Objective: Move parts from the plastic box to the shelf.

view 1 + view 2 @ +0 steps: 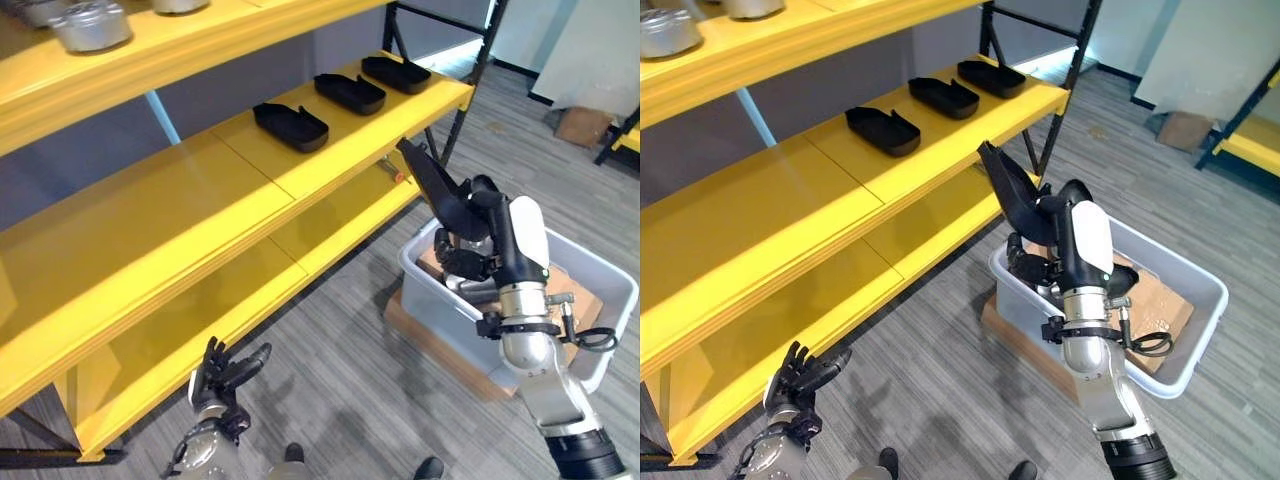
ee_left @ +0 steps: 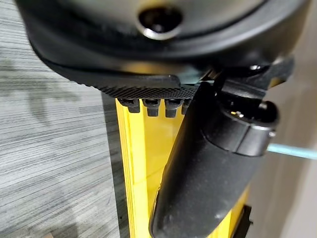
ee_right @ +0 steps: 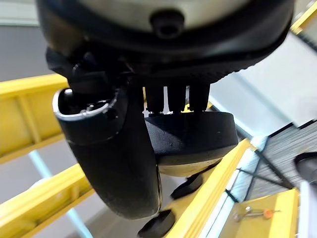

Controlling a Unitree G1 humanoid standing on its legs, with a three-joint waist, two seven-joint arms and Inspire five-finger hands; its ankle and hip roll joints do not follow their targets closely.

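A: Status check — how many parts are on the shelf (image 1: 300, 175)?

B: Three black parts on the middle level: one (image 1: 290, 126), a second (image 1: 349, 93), a third (image 1: 395, 74), spaced apart in a row toward the far end. A fourth part (image 1: 438, 188) is in the right hand (image 1: 462, 255), fingers and thumb curled round it, lifted above the plastic box (image 1: 430, 290) and near the shelf edge.

A: Not placed yet?

B: No. It's clear of the shelf board. My read: mid-transfer, set-down left to do. Free room on the board nearer the robot.

A: More in the box?

B: Can't tell; arm blocks much of it. Brown sheet (image 1: 1150, 300) visible inside.

A: Left hand?

B: Left hand (image 1: 222, 375) low by the bottom shelf, fingers loosely spread, empty.
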